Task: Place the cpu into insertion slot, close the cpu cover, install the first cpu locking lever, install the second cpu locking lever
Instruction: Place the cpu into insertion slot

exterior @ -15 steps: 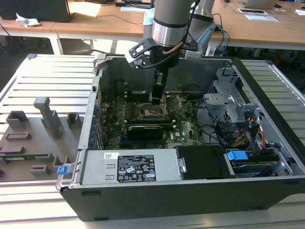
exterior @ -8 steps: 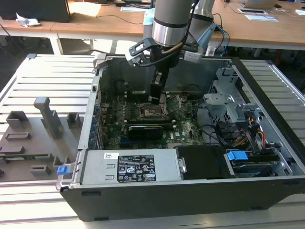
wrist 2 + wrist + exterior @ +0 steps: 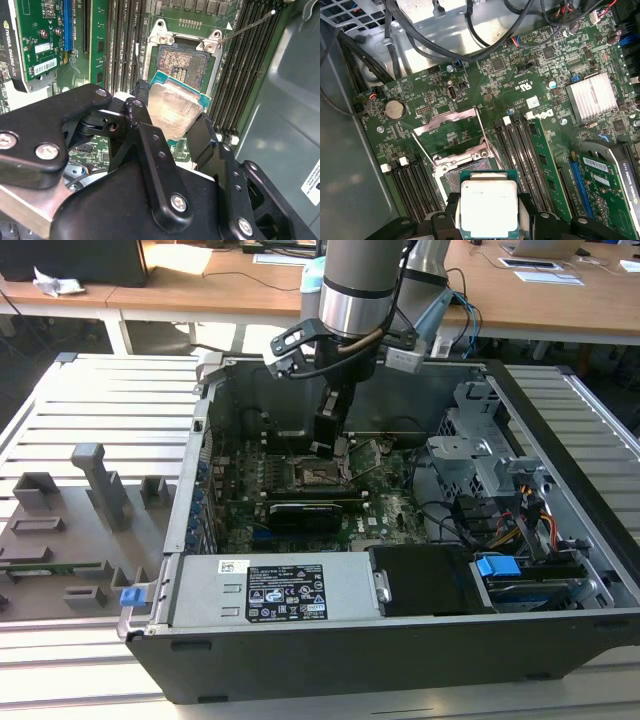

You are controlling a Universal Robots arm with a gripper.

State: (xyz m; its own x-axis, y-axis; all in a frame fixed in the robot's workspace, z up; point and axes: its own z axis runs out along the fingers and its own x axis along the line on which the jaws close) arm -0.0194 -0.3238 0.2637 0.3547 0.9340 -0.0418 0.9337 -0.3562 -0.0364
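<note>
The cpu [image 3: 487, 207], a square chip with a silver-grey lid on a green edge, is clamped between the black fingers [image 3: 451, 212] of my gripper [image 3: 488, 212]. It hangs just above the insertion slot [image 3: 182, 67], which lies open with its pins bare inside a silver rim. In the second wrist view the cpu [image 3: 175, 112] sits tilted in my gripper [image 3: 172, 114]. The cpu cover [image 3: 451, 123] stands flipped up to the right of the slot. Two thin locking levers [image 3: 486, 131] are raised beside it. In the exterior view my gripper [image 3: 330, 440] hovers over the insertion slot [image 3: 315, 476].
Black memory slots [image 3: 520, 150] flank the socket on both sides. A long black card [image 3: 300, 512] lies in front of the socket, a silver heatsink [image 3: 592, 97] by the card's right end. The case walls [image 3: 190, 480], power supply [image 3: 270, 590] and cable bundle [image 3: 470, 520] hem the board in.
</note>
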